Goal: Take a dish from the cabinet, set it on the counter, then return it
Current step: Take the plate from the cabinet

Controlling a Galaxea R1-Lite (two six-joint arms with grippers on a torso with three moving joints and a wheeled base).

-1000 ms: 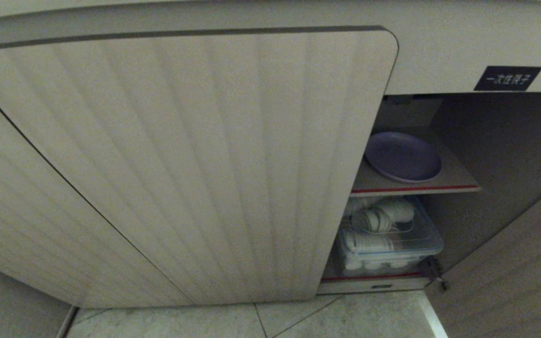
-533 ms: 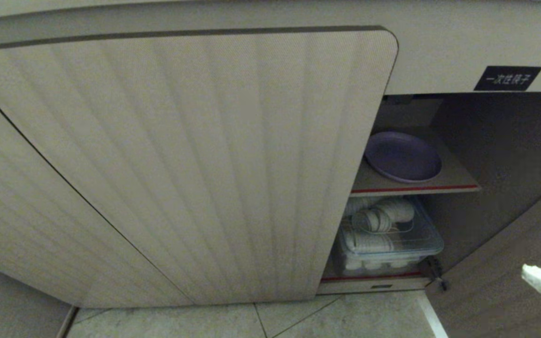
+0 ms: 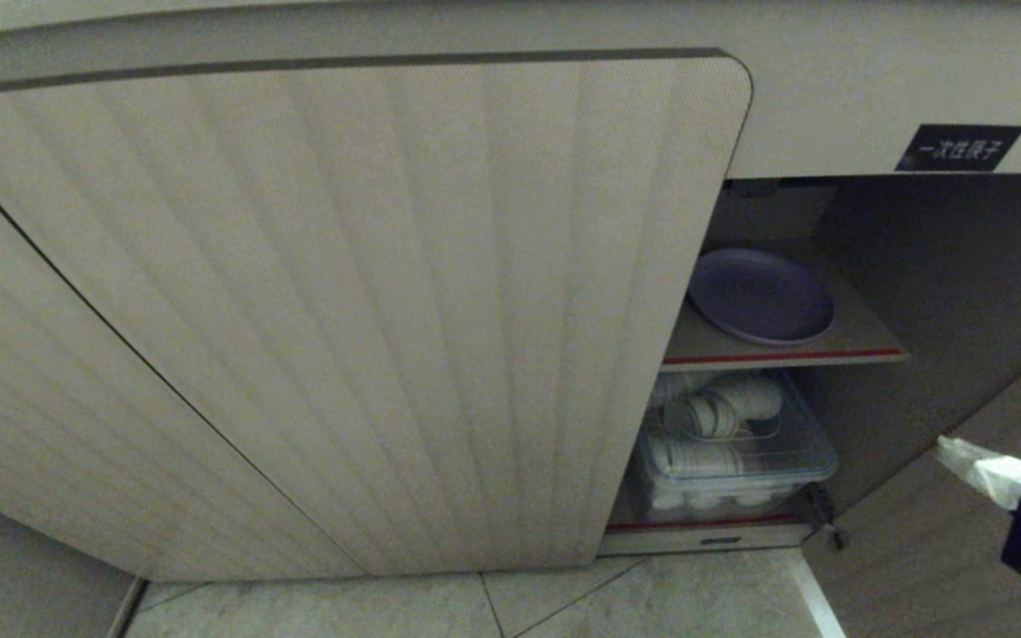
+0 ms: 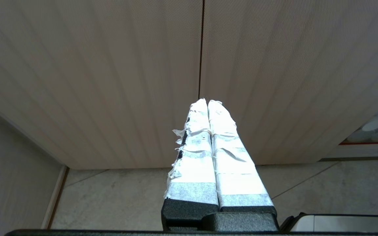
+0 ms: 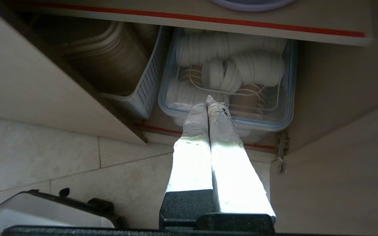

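Lavender plastic, the dish lies flat on the red-edged shelf in the upper right part of the head view, inside the open side of the cabinet. A small black label with white characters sits above the opening. Under the shelf, a clear plastic box holds stacks of white cups, and in the right wrist view a white perforated basket with beige plates stands beside this box.

At the right edge of the head view, lower part, the right gripper enters the frame, near the open door and well apart from the dish. Its taped fingers are pressed together and hold nothing. The left gripper appears only in its own wrist view, before the closed ribbed doors, above the tiled floor. Its fingers are also pressed together, with nothing between them.
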